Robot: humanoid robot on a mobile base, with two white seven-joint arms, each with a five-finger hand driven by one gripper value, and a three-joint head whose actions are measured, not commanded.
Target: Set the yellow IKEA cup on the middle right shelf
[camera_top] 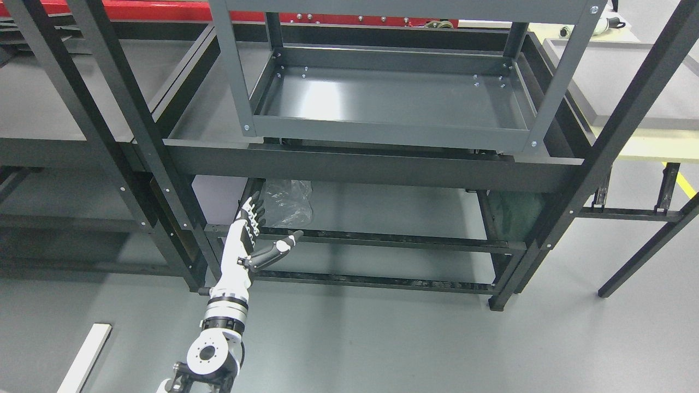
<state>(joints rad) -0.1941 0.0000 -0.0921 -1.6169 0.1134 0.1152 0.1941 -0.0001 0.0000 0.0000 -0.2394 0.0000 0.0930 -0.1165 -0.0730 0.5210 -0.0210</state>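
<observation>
The left robot hand [252, 234] reaches up from the lower left of the frame, its white and black arm rising from the bottom edge left of the middle. Its fingers [253, 214] are stretched out straight and its thumb is spread out to the right, so the hand is wide and holds nothing. It is in front of the lower level of a dark grey metal shelf rack [371, 164] that fills the middle of the frame.

In the upper middle of the frame sits a lighter grey shelf tray [393, 98] with a raised rim, its surface bare and shiny. Just above and to the right of the hand, on the floor under the rack, lies a crumpled clear plastic bag [288, 203]. A dark green object [513, 213] is tucked under the rack at the right.

A white strip [86, 357] lies on the grey floor [409, 338] at the lower left. No yellow cup shows anywhere in the head view.
</observation>
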